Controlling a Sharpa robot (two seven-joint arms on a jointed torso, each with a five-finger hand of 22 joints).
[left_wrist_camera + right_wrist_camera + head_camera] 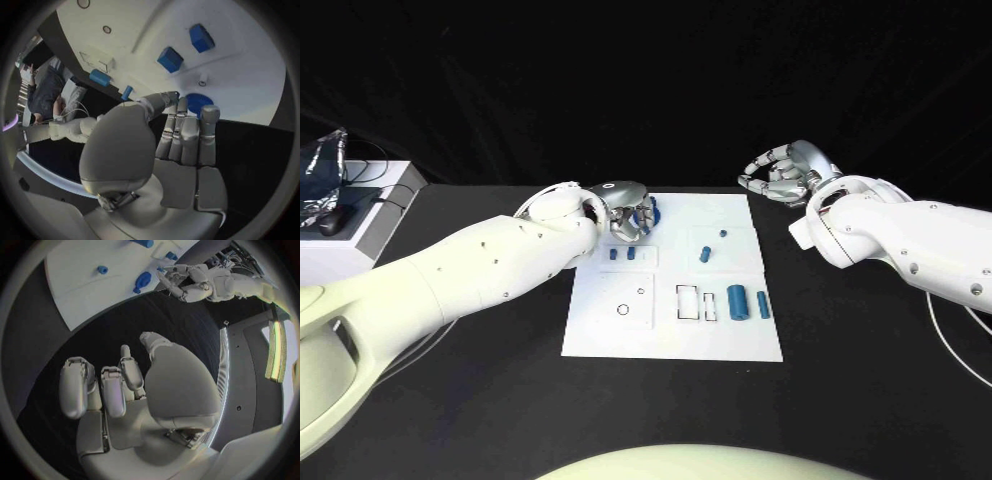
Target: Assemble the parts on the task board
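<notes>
Here the white task board (672,345) lies flat on the black table (473,400).

Both arms are clad in smooth, glossy white shells with rounded, bulging segments, dotted with small dark screw holes along their sides. The left hand (626,210) and right hand (786,172) are silver metal, built of blocky jointed finger segments with rounded tips and a broad, domed thumb base. A thin white cable trails beside each forearm.
</notes>
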